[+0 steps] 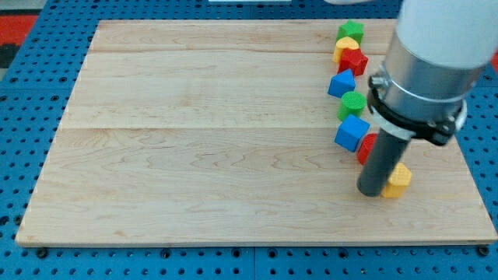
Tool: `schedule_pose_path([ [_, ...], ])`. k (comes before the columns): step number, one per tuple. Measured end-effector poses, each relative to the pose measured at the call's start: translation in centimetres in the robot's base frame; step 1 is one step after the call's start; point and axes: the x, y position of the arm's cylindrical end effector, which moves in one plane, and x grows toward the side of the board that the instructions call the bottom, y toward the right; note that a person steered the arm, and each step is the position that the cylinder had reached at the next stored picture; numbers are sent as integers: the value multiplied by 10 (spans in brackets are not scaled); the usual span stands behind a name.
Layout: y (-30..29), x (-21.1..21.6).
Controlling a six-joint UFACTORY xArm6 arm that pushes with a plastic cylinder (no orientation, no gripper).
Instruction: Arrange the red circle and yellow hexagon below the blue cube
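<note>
One rod tool, gripless and holding nothing, stands with its tip (371,191) touching the yellow hexagon (398,180) from the view's left. Red circle (366,148) sits just above, partly hidden behind the rod, touching the blue cube (352,133). Both task blocks lie below and to the right of the cube, the hexagon farther off. Judgement: any further push should be short and slow, so the hexagon does not slide toward the counter's (194,155) right edge. Counter is pale wood, resting on blue perforated board (23,117). Remaining blocks line up toward the view's top.

matt pale wood board (202,140); blue pegboard (31,140)
</note>
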Motion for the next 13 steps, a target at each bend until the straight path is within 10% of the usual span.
schedule_pose_path([
  [2, 48, 44],
  [4, 82, -82],
  [8, 16, -43],
  [10, 100, -27],
  [13, -11, 7],
])
